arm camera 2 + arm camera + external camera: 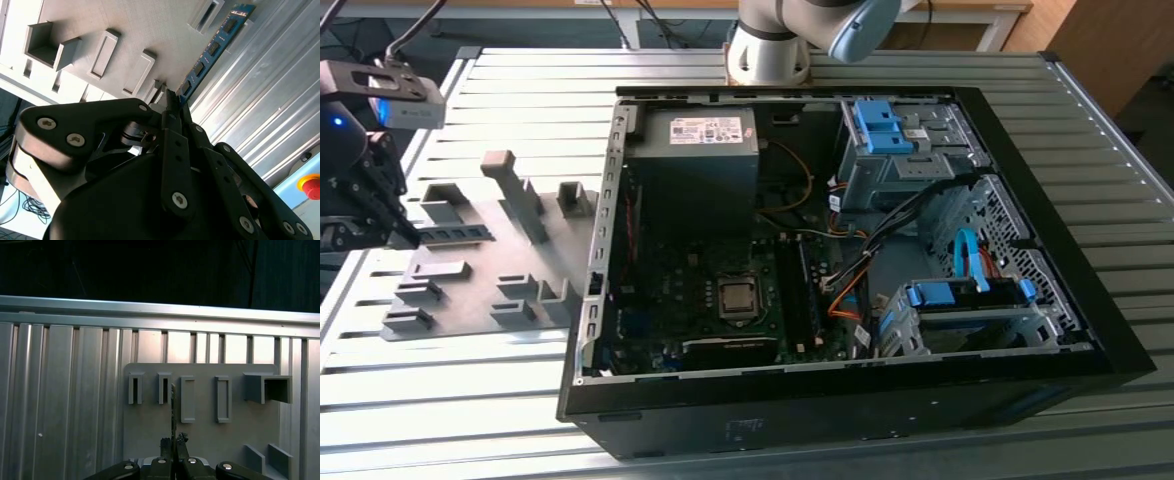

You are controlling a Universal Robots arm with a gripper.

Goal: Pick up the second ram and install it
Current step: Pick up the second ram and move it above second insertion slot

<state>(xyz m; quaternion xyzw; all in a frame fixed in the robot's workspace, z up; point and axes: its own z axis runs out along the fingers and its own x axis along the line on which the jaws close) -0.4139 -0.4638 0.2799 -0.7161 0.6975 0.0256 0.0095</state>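
Observation:
The second ram (458, 233) is a thin blue-green stick held in my gripper above the grey fixture plate (467, 290), at the exterior view's left of the open computer case (854, 250). My gripper (394, 235) is at the stick's end farther from the case. In the second wrist view the fingers (172, 130) meet at a point right at the near end of the ram (215, 47). The first wrist view has the ram (173, 405) edge-on, running straight out from between the fingertips (165, 443), and my gripper (173, 441) looks shut on it.
Raised grey blocks and slots (520, 200) stand on the fixture plate around the stick. The case holds a power supply (694, 150), a motherboard with a bare processor (738, 297), loose cables (854, 270) and blue drive cages (967, 295). The slatted metal table (454, 400) lies all around.

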